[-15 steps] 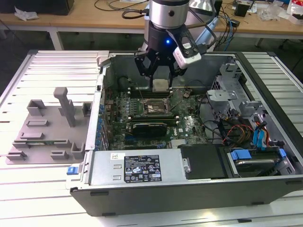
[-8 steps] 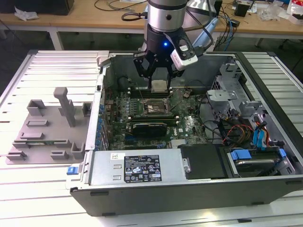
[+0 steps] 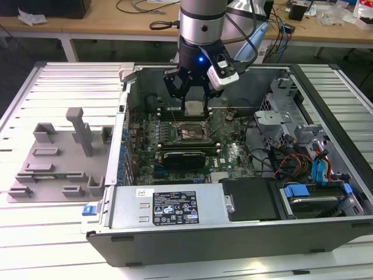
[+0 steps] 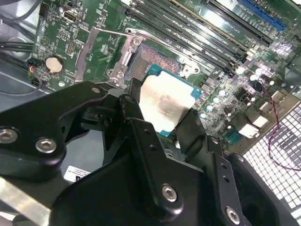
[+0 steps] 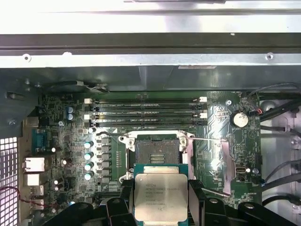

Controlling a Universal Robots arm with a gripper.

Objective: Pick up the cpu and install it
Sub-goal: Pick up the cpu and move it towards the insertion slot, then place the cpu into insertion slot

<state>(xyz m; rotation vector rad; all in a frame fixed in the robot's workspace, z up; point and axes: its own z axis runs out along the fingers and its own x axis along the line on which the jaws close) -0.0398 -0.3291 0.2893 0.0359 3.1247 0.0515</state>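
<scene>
Slatted counter [image 3: 41, 233] bearing an open computer case [image 3: 233, 239], laid on its side, upper face uncovered. Grey tray [image 3: 58, 166] with upright blocks at the exterior view's left, on the counter just beside the case wall.

Inside the case, crowded at the exterior view's right: drive cage and cables [image 3: 291, 163]. Open room over the middle of the motherboard [image 3: 233, 154], bounded by the far case wall and, on the near side, a long black card [image 3: 183, 156].

Arm [image 3: 201, 23] entering from the far side, wrist pointed straight down into the case.

Socket [image 3: 189, 133] at mid-board, cavity bare [image 5: 157, 150]. Hold-down frame [image 4: 101, 52] swung up and open, plainest in the second wrist view. Memory slots [image 5: 146, 113] along one side of the socket and a coin battery [image 5: 240, 118] off to another, both clear in the first wrist view.

Gripper [image 3: 192, 104] narrowed onto the cpu [image 3: 193, 107], one finger [image 5: 195, 200] against each of two opposite edges. Chip level, metal top upward, held above the board and not seated. Height gap over the board evident in the exterior view. In the first wrist view, cpu [image 5: 160, 197] overlapping the socket's edge on the side away from the memory slots. In the second wrist view, cpu [image 4: 164, 106] pale and blotchy on top, green rim showing, near the raised frame without touching it.
</scene>
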